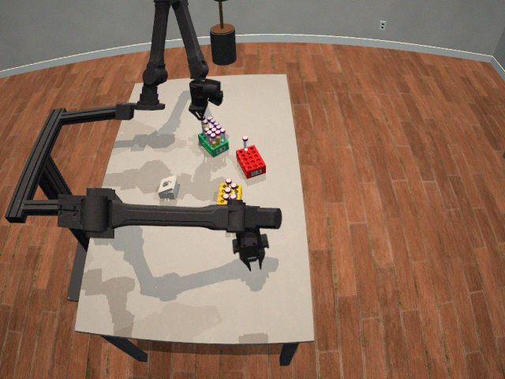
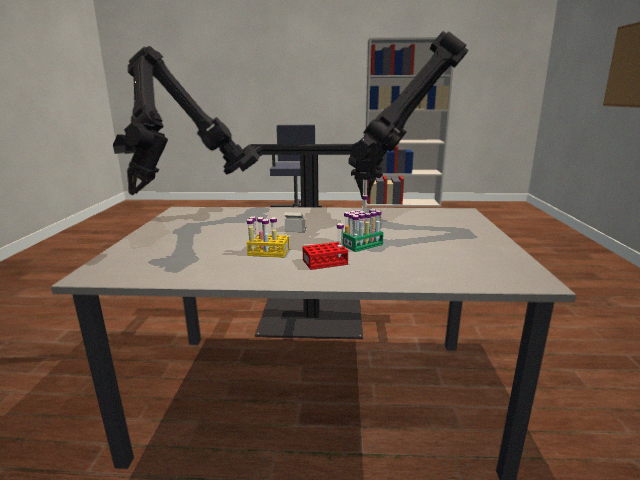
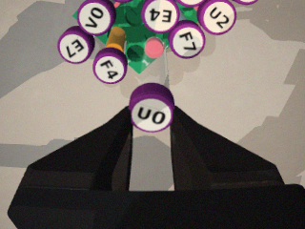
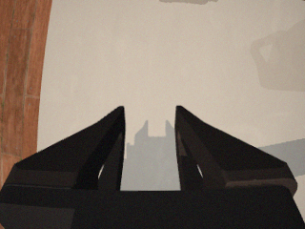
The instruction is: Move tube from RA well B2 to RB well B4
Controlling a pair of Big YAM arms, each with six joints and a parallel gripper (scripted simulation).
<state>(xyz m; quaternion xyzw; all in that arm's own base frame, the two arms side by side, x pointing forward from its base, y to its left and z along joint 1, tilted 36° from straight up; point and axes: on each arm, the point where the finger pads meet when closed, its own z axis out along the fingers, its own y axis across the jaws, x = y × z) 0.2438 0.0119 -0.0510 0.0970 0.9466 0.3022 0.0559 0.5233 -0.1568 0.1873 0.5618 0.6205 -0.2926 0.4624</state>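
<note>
My left gripper [image 1: 200,118] [image 2: 363,194] [image 3: 152,115] is shut on a purple-capped tube marked U0 [image 3: 152,115] [image 2: 364,203], which hangs below the fingertips beside the green rack RA [image 1: 218,151] [image 2: 364,245] [image 3: 138,67]. RA holds several purple-capped tubes; a well near its corner looks empty in the left wrist view. The yellow rack RB [image 2: 267,253] [image 1: 220,200] holds several purple-capped tubes; my right arm partly hides it in the top view. My right gripper [image 1: 255,268] [image 2: 134,191] [image 4: 150,115] is partly open and empty, high above the table.
A red rack [image 1: 249,173] [image 2: 325,264] stands between RA and RB, farther from the arm bases, with a purple-capped tube [image 1: 245,139] [image 2: 340,226] at its RA end. A small white box [image 1: 167,188] [image 2: 295,223] stands nearer the bases.
</note>
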